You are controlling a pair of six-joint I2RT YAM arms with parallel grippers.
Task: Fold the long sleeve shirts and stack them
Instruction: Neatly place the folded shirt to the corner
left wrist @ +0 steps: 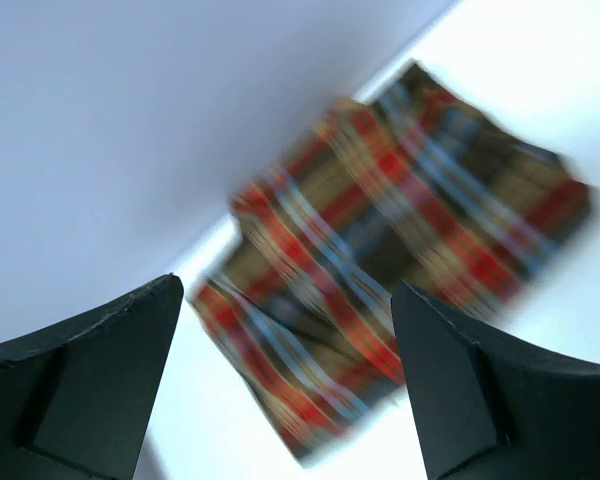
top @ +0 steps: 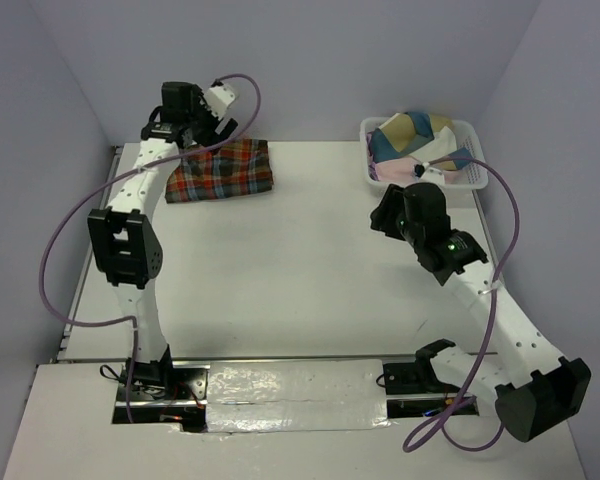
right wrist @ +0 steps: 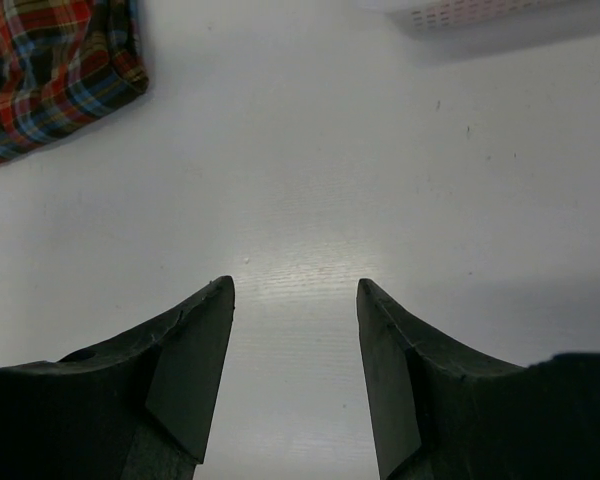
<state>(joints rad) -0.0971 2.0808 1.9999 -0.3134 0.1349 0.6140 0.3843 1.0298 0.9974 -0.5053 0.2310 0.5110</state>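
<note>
A folded red-orange, brown and blue plaid long sleeve shirt (top: 225,170) lies flat at the table's far left. It is blurred in the left wrist view (left wrist: 400,240), and its corner shows in the right wrist view (right wrist: 50,70). My left gripper (top: 192,138) hangs above the shirt's left end, open wide (left wrist: 288,285), with nothing between its fingers. Right of the middle, my right gripper (top: 382,218) hovers over bare table. It is open and empty (right wrist: 295,281). A crumpled blue, cream and pink cloth (top: 415,135) fills the basket.
A white slotted plastic basket (top: 395,178) stands at the back right corner, and its edge shows in the right wrist view (right wrist: 470,12). Grey walls close in the table at the back and on both sides. Purple cables loop from both arms.
</note>
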